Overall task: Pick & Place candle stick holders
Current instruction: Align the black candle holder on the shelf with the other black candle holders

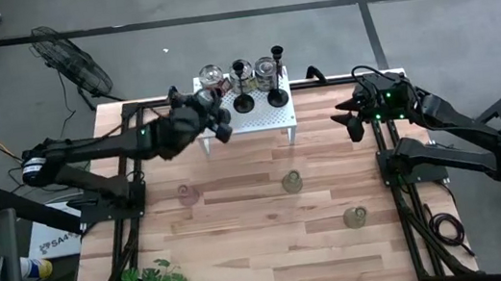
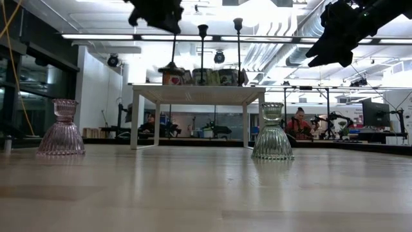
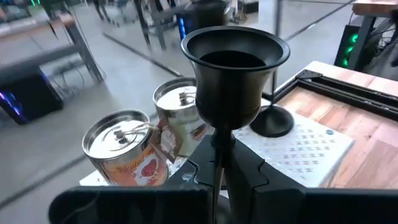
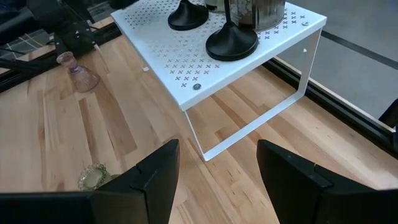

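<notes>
Above the left end of the white perforated metal stand, the left gripper is clamped tight on the thin stem of a slim black stemmed candle holder, just under its flared cup. Gripping the stem high up, I judge, lets the round base hang free so it can be set down flat. In the low view that black stick hangs from the gripper with its base just over the stand's top, among two metal-lidded glass jars standing there; I cannot tell if the base touches.

Two more black stemmed holders stand upright on the stand, their round bases flat on the perforated sheet, which looks like the collecting place for the set.

Down on the wooden table, three glass holders wait well apart: a pink ribbed glass one on the left side, a greenish ribbed glass one near the middle, and another greenish one toward the right.

Off the stand's right end, the right gripper hovers with fingers half open and empty, probably kept clear of the working arm.
</notes>
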`<state>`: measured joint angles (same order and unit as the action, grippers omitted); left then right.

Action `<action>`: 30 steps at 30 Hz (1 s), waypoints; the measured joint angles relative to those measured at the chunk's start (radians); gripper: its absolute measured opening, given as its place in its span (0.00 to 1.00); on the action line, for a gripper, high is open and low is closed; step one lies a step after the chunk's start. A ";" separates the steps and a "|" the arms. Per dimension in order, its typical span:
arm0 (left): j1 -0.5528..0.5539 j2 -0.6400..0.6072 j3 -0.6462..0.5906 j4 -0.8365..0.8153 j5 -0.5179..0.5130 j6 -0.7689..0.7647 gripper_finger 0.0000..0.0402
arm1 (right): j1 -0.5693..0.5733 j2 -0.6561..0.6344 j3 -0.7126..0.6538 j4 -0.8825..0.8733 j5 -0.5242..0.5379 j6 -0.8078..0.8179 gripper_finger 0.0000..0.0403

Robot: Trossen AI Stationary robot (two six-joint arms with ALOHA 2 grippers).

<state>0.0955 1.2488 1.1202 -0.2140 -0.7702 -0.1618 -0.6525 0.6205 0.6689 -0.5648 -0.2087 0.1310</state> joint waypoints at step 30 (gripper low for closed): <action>0.200 0.003 -0.002 -0.081 0.135 -0.111 0.01 | 0.000 0.000 0.000 0.007 0.023 -0.001 0.51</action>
<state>0.2958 1.2522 1.1179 -0.2945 -0.6356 -0.2728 -0.6525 0.6205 0.6689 -0.5579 -0.1860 0.1300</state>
